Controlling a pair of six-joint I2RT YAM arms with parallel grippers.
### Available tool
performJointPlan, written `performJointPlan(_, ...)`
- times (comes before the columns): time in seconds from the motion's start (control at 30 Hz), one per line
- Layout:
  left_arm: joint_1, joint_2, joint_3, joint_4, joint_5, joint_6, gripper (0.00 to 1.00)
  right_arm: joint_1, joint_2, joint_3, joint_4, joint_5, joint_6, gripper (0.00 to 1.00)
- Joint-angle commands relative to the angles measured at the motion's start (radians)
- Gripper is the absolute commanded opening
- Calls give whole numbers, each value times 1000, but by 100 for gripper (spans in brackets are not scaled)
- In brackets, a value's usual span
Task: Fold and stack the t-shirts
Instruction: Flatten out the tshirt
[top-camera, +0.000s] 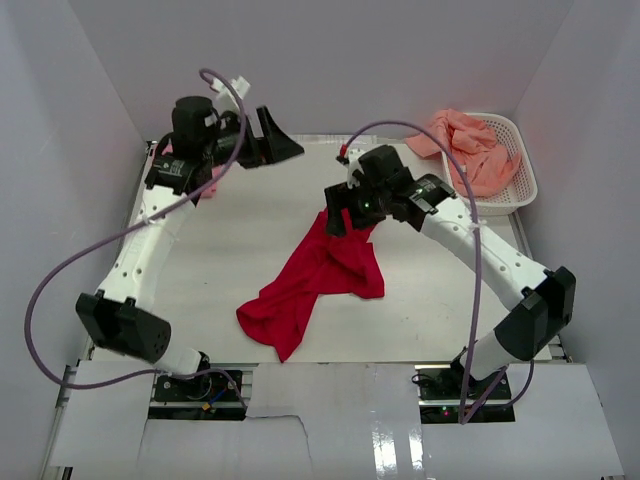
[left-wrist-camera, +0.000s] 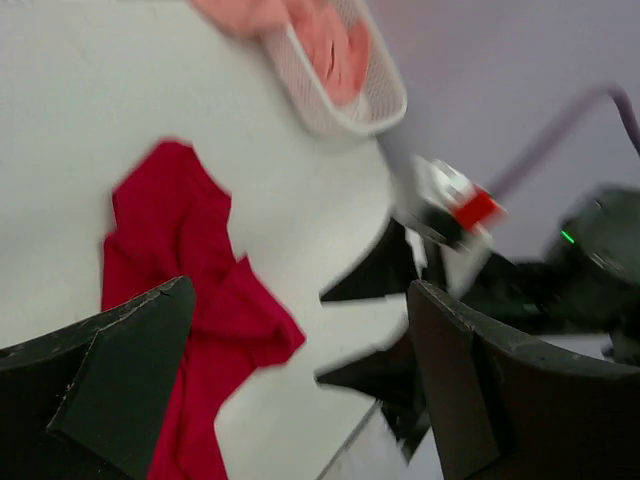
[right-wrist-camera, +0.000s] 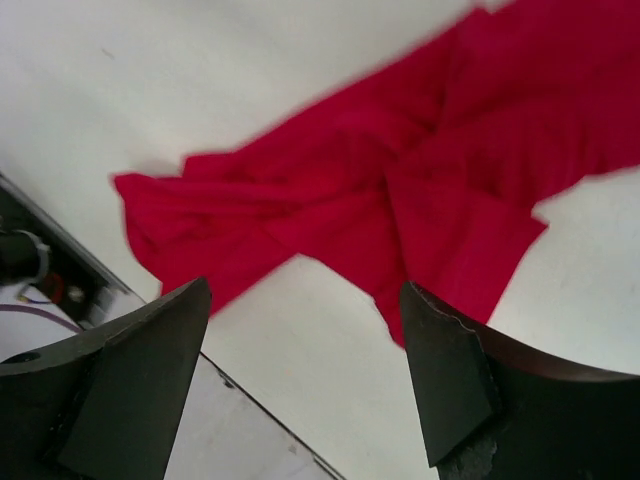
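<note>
left gripper (left-wrist-camera: 300, 290) at 11 o'clock and right gripper (right-wrist-camera: 302, 288) both released, nothing held. red t-shirt (top-camera: 318, 280) lies crumpled at centre of table (top-camera: 240, 240). risk: bunched folds, so a pinch prob grabs 2 layers and skews the fold.

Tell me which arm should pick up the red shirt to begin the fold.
Right, probably. The right gripper hangs open directly over the red t-shirt's far end, while the left gripper, also open, is high above the table's far side, just left of the middle, well away from the cloth.
</note>
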Motion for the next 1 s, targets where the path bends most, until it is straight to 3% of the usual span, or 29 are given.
performJointPlan(0.0,-89,-118,-170,-310,-284,218,98,4,8,-163,-40,121,52,82)
performJointPlan(0.17,-201,-291,-471,-355,-422,207,98,-39,-2,-387,49,143,85,77)
performJointPlan(0.37,-310,-441,-621,-471,-585,111,95,-100,53,-489,169,96,83,72)
performJointPlan(0.53,-344,-563,-720,-495,-574,1,95,-111,158,-453,240,106,75,59)
performJointPlan(0.73,-379,-676,-798,-504,-502,-11,91,-140,275,-363,267,158,77,56)
performJointPlan(0.97,-425,-687,-827,-565,-551,-1,90,-191,283,-360,323,116,80,56)
